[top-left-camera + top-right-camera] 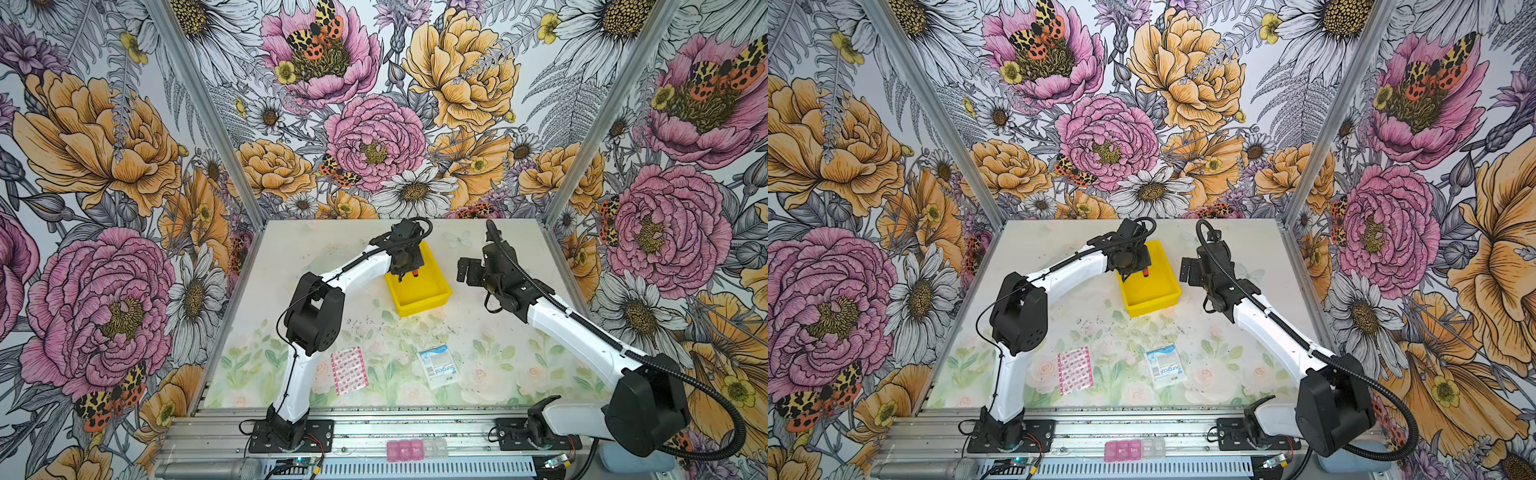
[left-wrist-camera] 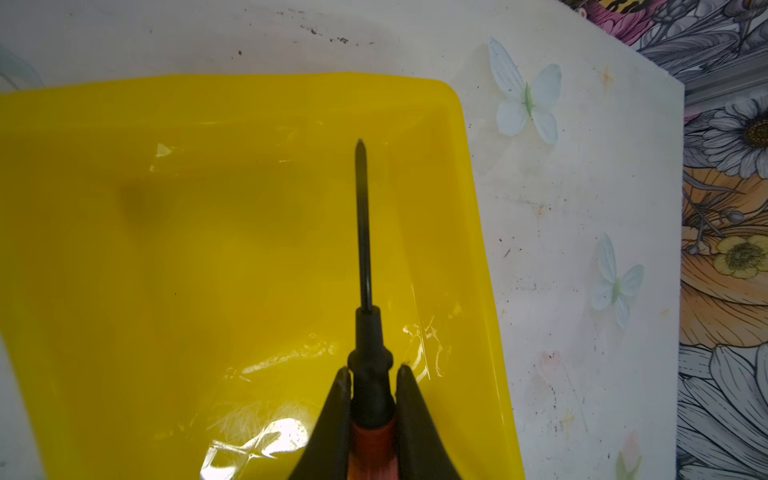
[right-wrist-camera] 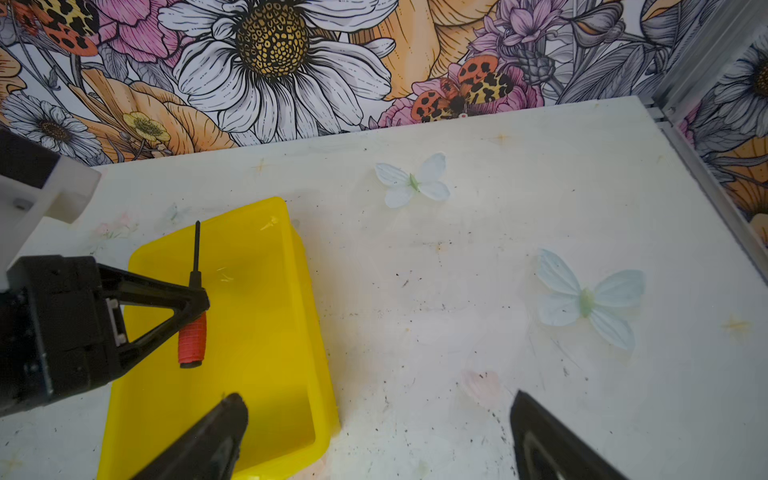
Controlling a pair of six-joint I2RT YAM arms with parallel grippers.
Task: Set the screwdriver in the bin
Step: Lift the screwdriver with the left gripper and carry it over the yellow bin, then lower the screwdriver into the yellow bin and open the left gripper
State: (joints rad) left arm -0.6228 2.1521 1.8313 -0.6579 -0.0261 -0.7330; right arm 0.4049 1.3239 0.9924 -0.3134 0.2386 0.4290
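fingers: the two black fingers (image 2: 332,419) of the left gripper (image 2: 370,376) were clamped together on the screwdriver (image 2: 363,224), pinching where its black collar met the orange-red handle.
axis: the long axis ran across the fingers' reach, roughly level as far as i could judge. the slim shaft stuck out past the fingertips on one side and the handle (image 3: 192,338) on the other.
pointing: the tip pointed away from the handle, toward the far wall of the bin and along its length.
below the fingers: the yellow bin (image 2: 249,87) lay straight under them. the whole tool was inside its rim and seemingly clear of the floor.
step: by my reading, the tool was over the bin and not yet released.
next move: it called for the fingers to part, perhaps after a little lowering so the tool would not bounce out.
off to the side: the right gripper (image 3: 378,403) hovered beside the bin, fingers wide apart, holding nothing.
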